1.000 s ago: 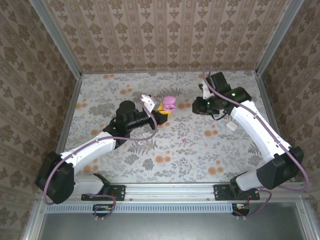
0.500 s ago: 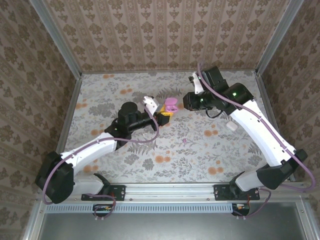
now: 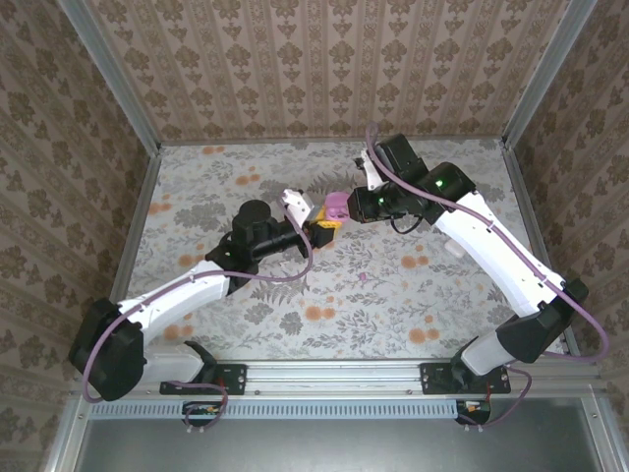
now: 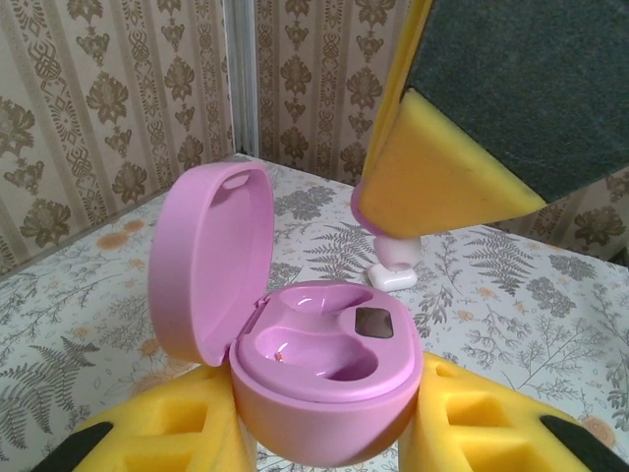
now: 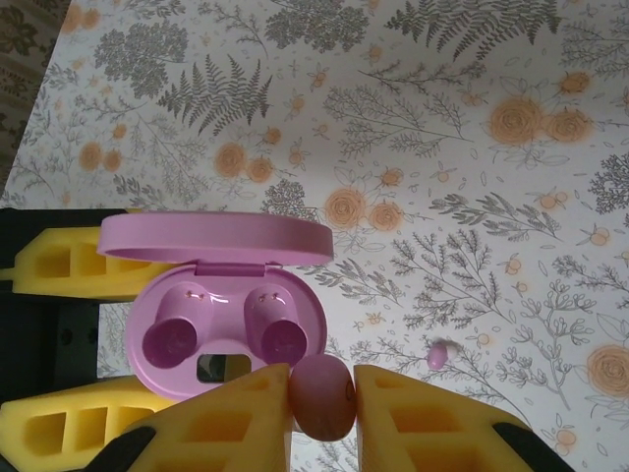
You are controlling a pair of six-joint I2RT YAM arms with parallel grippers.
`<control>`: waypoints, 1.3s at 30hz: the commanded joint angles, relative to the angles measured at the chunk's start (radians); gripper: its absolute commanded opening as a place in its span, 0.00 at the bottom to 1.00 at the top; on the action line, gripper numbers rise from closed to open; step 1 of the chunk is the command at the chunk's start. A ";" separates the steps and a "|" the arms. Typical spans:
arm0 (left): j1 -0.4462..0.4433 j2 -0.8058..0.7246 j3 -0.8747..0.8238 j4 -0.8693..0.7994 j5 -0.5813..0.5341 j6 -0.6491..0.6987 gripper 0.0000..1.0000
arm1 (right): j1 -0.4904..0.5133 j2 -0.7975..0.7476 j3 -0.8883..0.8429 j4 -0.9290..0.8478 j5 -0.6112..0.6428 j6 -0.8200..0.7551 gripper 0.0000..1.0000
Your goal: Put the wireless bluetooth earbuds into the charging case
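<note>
Pink earbud [image 5: 321, 398] sits pinched in the right claw [image 5: 321, 379], with the open charging case [image 5: 228, 324] at ten o'clock, gripped by the left claw [image 4: 324, 433]. Another earbud [image 5: 437, 355] lies on the tabletop [image 5: 472, 197] at two o'clock.

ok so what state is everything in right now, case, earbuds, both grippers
pink clamshell charging case: lid open, both sockets empty
pinkish pebble-like earbud: pinched, beside the case, not seated
second pinkish earbud: loose on the floral table
left gripper: shut on the case
right gripper: shut on the first earbud
</note>
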 commanded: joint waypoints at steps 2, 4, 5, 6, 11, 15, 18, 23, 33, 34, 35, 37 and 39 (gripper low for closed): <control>-0.006 -0.028 0.025 -0.006 0.000 0.026 0.34 | 0.008 0.023 0.034 0.016 0.019 0.001 0.24; -0.005 -0.030 0.025 -0.008 0.003 0.026 0.34 | 0.012 0.031 0.037 0.013 0.033 -0.003 0.24; -0.005 -0.030 0.024 -0.008 0.003 0.026 0.34 | 0.012 0.035 0.036 0.011 0.038 -0.003 0.24; -0.005 -0.031 0.024 -0.008 0.004 0.026 0.34 | 0.014 0.038 0.035 0.011 0.042 -0.005 0.24; -0.005 -0.036 0.023 -0.006 0.002 0.026 0.34 | 0.016 0.046 0.038 0.027 0.029 -0.001 0.24; -0.006 -0.037 0.022 -0.003 -0.004 0.026 0.34 | 0.019 0.047 0.040 0.032 0.022 0.002 0.23; -0.006 -0.039 0.020 0.000 -0.008 0.024 0.34 | 0.023 0.047 0.039 0.024 0.021 0.002 0.23; -0.005 -0.036 0.022 0.006 -0.008 0.025 0.34 | 0.033 0.052 0.032 0.011 0.029 -0.007 0.23; -0.006 -0.039 0.018 0.019 -0.011 0.020 0.34 | 0.041 0.058 0.040 -0.018 0.091 -0.017 0.23; -0.005 -0.039 0.018 0.019 -0.010 0.019 0.34 | 0.042 0.059 0.041 -0.019 0.100 -0.016 0.23; -0.004 -0.039 0.018 0.020 -0.010 0.019 0.34 | 0.045 0.060 0.041 -0.018 0.108 -0.016 0.23; -0.006 -0.039 0.018 0.020 -0.008 0.019 0.34 | 0.047 0.065 0.041 -0.014 0.097 -0.019 0.23; -0.005 -0.039 0.020 0.019 -0.005 0.019 0.34 | 0.048 0.066 0.041 -0.008 0.086 -0.017 0.23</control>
